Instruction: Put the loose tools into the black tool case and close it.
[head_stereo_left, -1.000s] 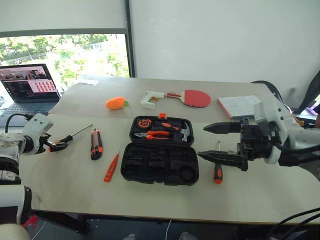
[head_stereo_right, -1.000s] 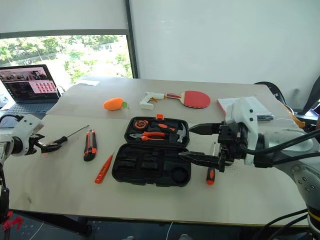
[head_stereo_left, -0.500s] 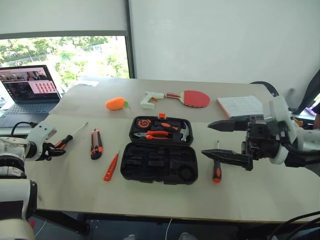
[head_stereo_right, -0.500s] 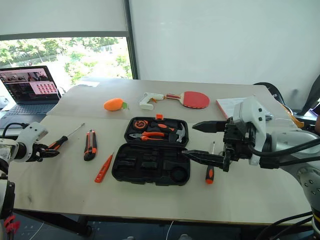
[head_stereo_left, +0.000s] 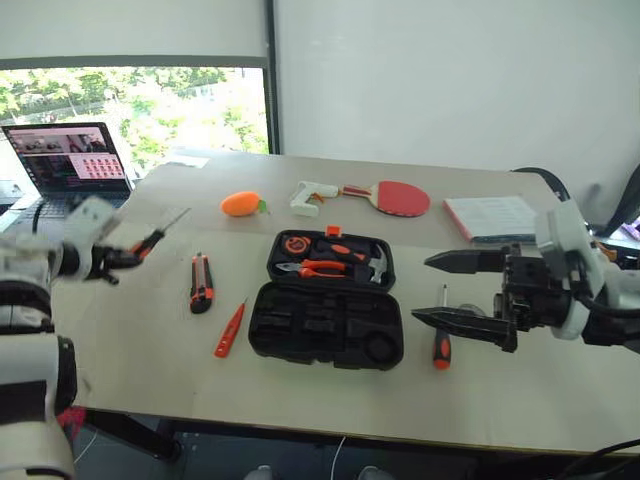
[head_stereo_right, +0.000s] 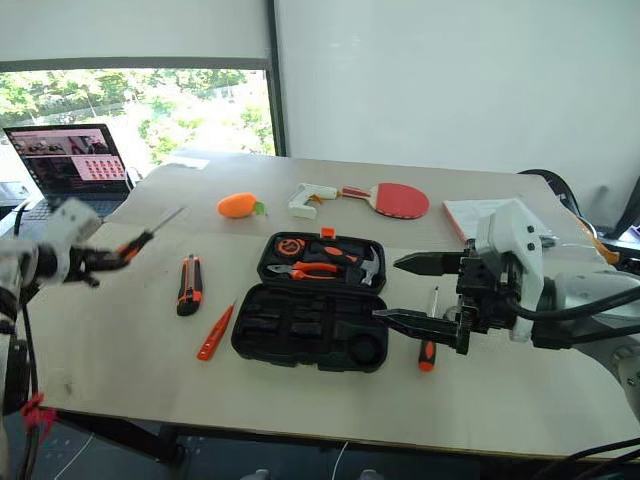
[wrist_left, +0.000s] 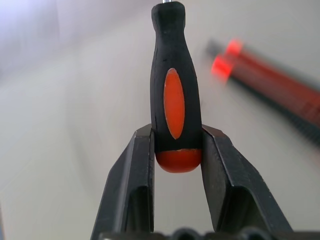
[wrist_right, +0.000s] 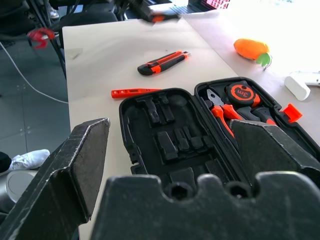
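- Left pincer (wrist_left: 177, 150): clamped on the butt end of a black-and-orange screwdriver (wrist_left: 175, 90), one finger (wrist_left: 134, 175) on each side of the handle. The tool is held off the desk (head_stereo_left: 140, 340) at the far left, its thin metal shaft pointing up and towards the far side.
- Handling, judged: the screwdriver looks light and stiff. The moulded handle gives the pads fair purchase, but a hold this close to the end lets the long shaft swing, so slow carrying is advisable.
- Right pincer (head_stereo_right: 420, 295): fingers wide apart, holding nothing, hanging just right of the black tool case (head_stereo_left: 325, 325).
- Second screwdriver (head_stereo_left: 441, 340): lies flat on the desk beneath the right pincer, just right of the case. Its thick handle is the natural place to grip.
- Black tool case: open and flat at mid-desk. The far half holds pliers (head_stereo_left: 310, 268) and a tape measure (head_stereo_left: 292, 245); the near half shows empty moulded slots.
- Utility knife (head_stereo_left: 199, 296) and slim orange-red tool (head_stereo_left: 229, 329): both lie loose left of the case. Both look rigid and light. The slim tool sits low on the desk, so pinching it across its width will be harder.
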